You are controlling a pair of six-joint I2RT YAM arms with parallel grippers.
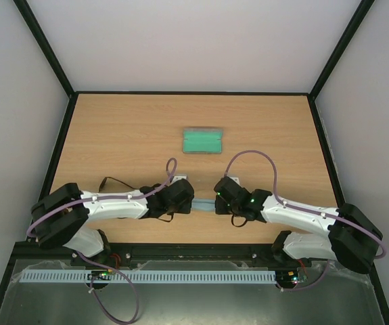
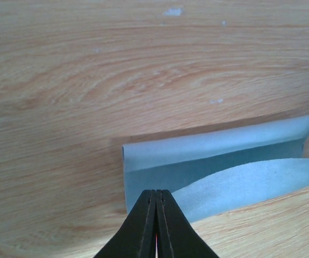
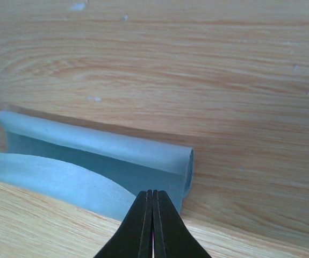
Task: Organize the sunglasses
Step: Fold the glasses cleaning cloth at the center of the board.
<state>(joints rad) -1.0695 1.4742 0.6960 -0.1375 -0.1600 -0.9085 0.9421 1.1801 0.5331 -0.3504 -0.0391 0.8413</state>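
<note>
The light blue cloth [image 1: 204,204] lies folded over on the wooden table between my two grippers. In the left wrist view the cloth [image 2: 224,161] shows a rolled far fold and a near flap running up to my left gripper [image 2: 156,192], which is shut on its left end. In the right wrist view the cloth [image 3: 90,156] meets my right gripper [image 3: 152,192], shut on its right end. From above, the left gripper [image 1: 189,202] and the right gripper [image 1: 218,196] face each other. The grey case [image 1: 202,141] lies open, green inside. The sunglasses lie mostly hidden under my left arm.
The table [image 1: 113,135] is walled by a black frame and pale panels on three sides. The open case lies behind the grippers, a hand's width away. Purple cables loop above both wrists.
</note>
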